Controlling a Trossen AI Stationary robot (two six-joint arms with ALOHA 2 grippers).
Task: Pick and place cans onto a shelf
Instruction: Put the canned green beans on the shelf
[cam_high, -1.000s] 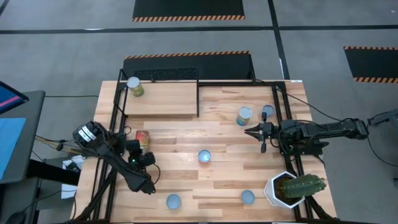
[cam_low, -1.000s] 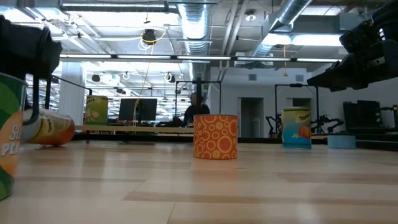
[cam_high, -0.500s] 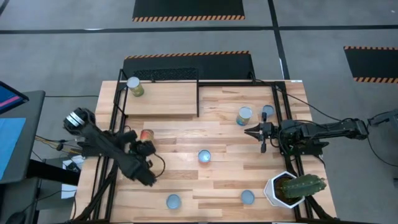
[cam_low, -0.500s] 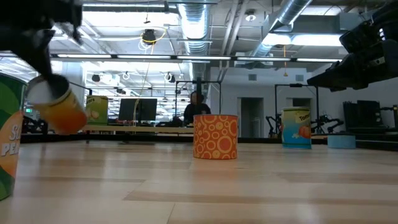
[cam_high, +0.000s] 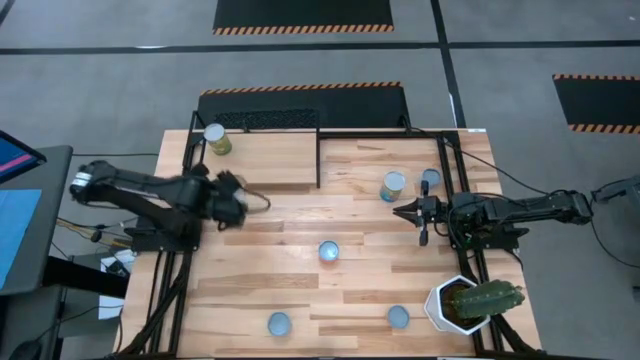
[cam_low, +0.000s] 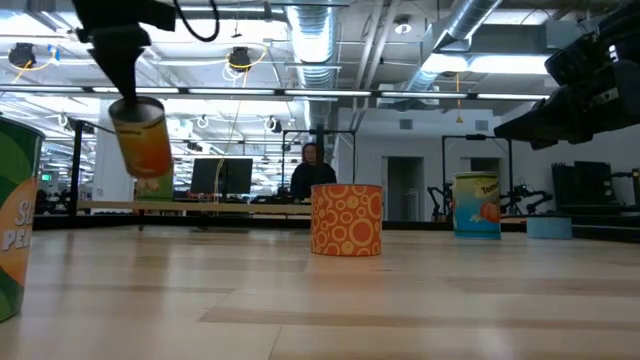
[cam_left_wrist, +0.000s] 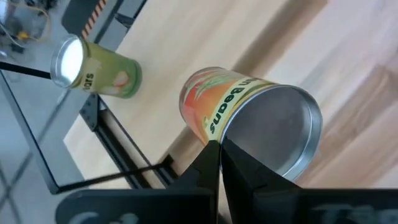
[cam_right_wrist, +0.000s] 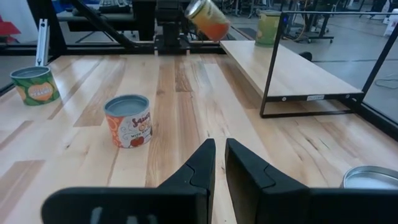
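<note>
On the planked tabletop (cam_high: 360, 270) in an open workshop, the left gripper (cam_high: 228, 203) is clamped on an orange bean can (cam_low: 141, 137), carried tilted off the wood. The shelf (cam_high: 262, 160), with a green can (cam_high: 216, 139) already standing on it, lies just ahead of those fingers. The right gripper (cam_high: 418, 214), fingers nearly together and empty, waits well apart.

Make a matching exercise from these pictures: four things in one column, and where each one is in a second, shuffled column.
Things:
1. orange can
2. green can
3. cactus pot
4. right hand

Places:
A. on the shelf's far corner
B. table's near right corner
C. held off the table by the left hand
D. beside two cans on the table's right side

Pairs: 1-C, 2-A, 3-B, 4-D
</note>
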